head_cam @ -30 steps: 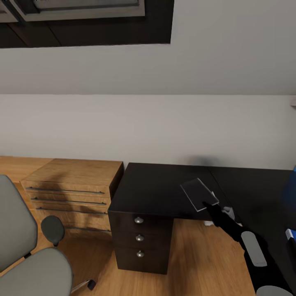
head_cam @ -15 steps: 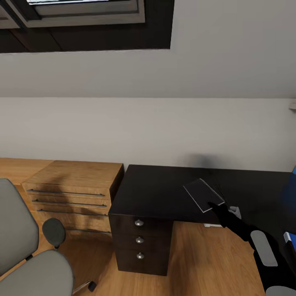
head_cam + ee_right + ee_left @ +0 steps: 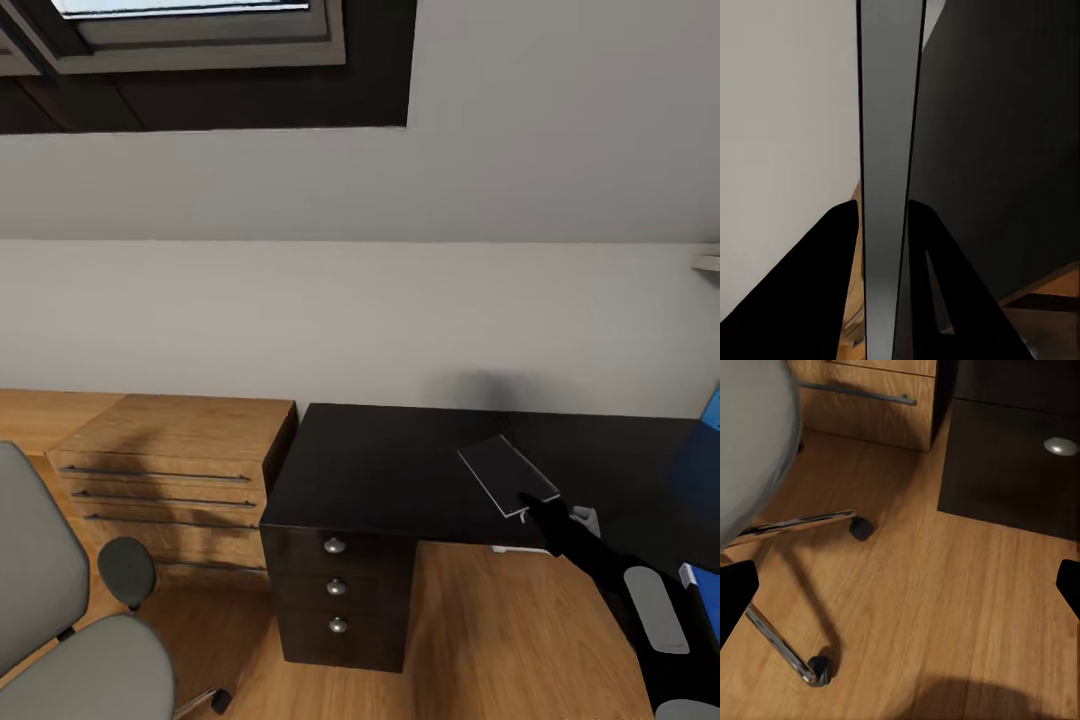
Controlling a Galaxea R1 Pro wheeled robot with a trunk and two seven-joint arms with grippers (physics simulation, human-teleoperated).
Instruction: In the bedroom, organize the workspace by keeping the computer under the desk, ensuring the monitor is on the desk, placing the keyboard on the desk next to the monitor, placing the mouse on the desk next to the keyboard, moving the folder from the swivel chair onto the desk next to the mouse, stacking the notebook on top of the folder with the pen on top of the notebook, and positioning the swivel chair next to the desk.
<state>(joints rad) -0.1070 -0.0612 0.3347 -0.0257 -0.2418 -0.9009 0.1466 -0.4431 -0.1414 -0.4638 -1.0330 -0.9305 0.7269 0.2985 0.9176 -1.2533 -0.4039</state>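
The black top of the desk (image 3: 380,465) runs along the pale wall, its dark drawer unit (image 3: 337,585) standing on the wood floor (image 3: 500,640). Just beside it on the same floor stands a light-wood dresser (image 3: 165,470), and the swivel chair (image 3: 60,630) rests its chrome legs and casters there too.

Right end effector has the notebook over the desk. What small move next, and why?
Probably carry it rightward: the right end effector grips the grey notebook above bare desk, while a blue edge, likely the folder, sits at the far right.
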